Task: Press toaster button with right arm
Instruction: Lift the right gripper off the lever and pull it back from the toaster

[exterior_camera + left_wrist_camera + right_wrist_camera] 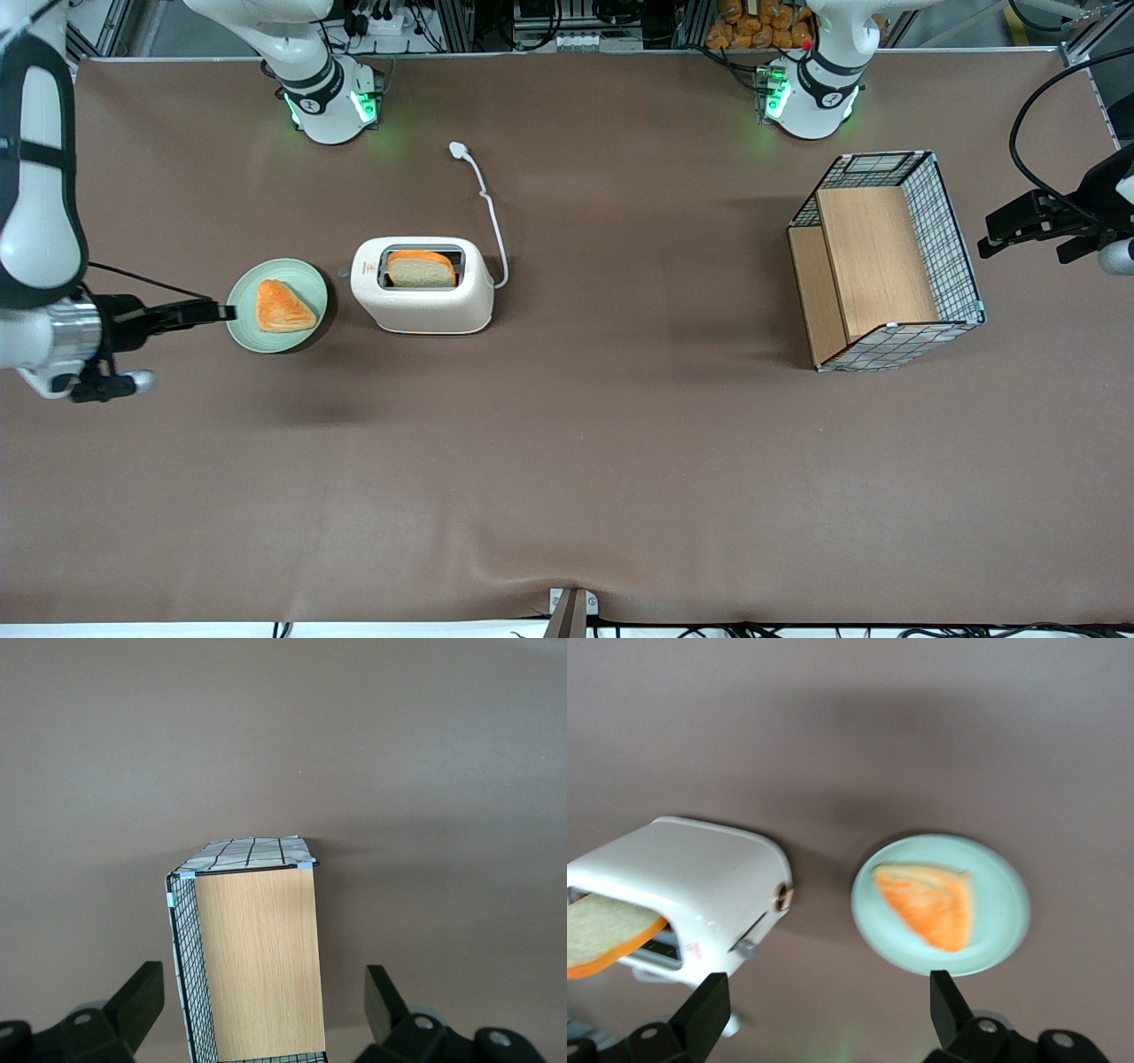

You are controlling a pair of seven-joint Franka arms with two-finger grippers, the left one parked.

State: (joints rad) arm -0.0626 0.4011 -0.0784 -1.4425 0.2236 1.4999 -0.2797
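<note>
The cream-white toaster [423, 299] stands mid-table with a slice of bread [422, 268] in its top slot. The toaster button [344, 272] is a tiny grey knob on the narrow end that faces the green plate [241, 326]. The right arm's gripper [221, 312] hovers at the plate's rim, on the side away from the toaster, and is open and empty. In the right wrist view the gripper [826, 992] is spread wide above the bare mat, with the toaster [700, 873] and its button [747, 948] near one finger and the plate [1001, 930] near the other.
An orange pastry [282, 307] lies on the plate. The toaster's white cord ends in a plug [458, 150] farther from the front camera. A wire basket with a wooden shelf [886, 257] stands toward the parked arm's end; it also shows in the left wrist view [257, 957].
</note>
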